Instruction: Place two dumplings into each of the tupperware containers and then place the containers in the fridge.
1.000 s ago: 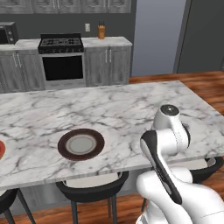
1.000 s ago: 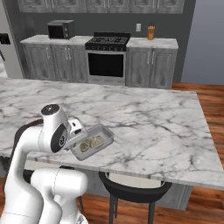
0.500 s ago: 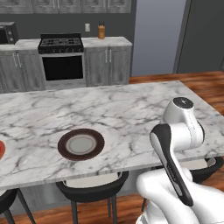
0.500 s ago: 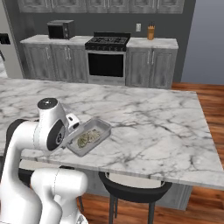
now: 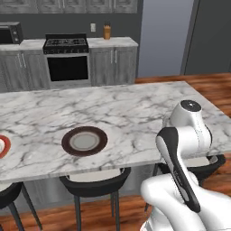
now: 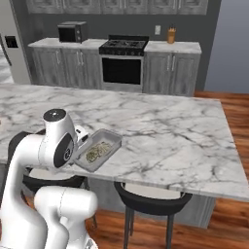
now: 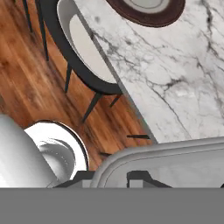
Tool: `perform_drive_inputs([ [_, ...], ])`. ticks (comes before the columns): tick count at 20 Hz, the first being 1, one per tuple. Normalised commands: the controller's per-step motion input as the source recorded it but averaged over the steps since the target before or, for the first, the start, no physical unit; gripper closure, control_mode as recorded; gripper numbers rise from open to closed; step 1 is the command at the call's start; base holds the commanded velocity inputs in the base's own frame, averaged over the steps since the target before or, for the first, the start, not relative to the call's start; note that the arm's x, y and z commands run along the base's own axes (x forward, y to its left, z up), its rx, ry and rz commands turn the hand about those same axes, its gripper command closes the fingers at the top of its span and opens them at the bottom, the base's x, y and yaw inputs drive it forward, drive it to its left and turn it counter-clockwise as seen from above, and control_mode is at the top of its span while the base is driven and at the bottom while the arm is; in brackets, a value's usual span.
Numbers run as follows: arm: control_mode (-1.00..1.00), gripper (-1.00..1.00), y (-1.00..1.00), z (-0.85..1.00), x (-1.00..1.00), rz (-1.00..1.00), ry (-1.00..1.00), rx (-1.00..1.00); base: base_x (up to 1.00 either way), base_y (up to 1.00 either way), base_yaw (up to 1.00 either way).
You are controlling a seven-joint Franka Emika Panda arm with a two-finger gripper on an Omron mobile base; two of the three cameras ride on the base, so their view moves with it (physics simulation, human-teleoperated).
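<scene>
Tupperware container [image 6: 98, 151], lower left of right base view, tilted off the island counter [image 6: 160, 131], dumplings [image 6: 96, 150] inside; gripper [image 7: 139, 178] clamped shut on its rim; step: carrying filled container; next: keep it level, turn toward the fridge [image 5: 212, 36], upper left.

Island counter [image 5: 113, 108]: white marble, grey veining.
Tupperware container [image 6: 99, 148]: translucent grey, rim paler; contents mottled beige and greenish-brown.
Plate [image 5: 84, 140]: dark brown rim, pale grey centre.
Second plate [image 5: 2, 146]: red rim, white centre.
Stools [image 5: 94, 182]: black frames, off-white seats.
Floor [image 7: 30, 87]: reddish-brown wood planks.
Oven range [image 6: 122, 65]: black front, black hob.
Cabinets [image 6: 170, 75]: grey wood grain, pale grey tops.
Microwave [image 6: 72, 32]: black.
Fridge [image 5: 212, 38]: light grey, black panel.
Arm [image 6: 48, 160]: white, dark joints.
</scene>
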Motion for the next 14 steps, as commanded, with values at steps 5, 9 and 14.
perform_drive_inputs([
  [5, 1.00, 1.00, 0.00, 0.00, 0.00, 0.00, 0.00, 0.00, -0.93, 0.02, 0.01],
  [9, 1.00, 1.00, 0.00, 0.00, 0.00, 0.00, 0.00, 0.00, -0.86, 0.44, 0.00],
  [14, 1.00, 1.00, 0.00, 0.00, 0.00, 0.00, 0.00, 0.00, -0.64, 0.89, 0.00],
])
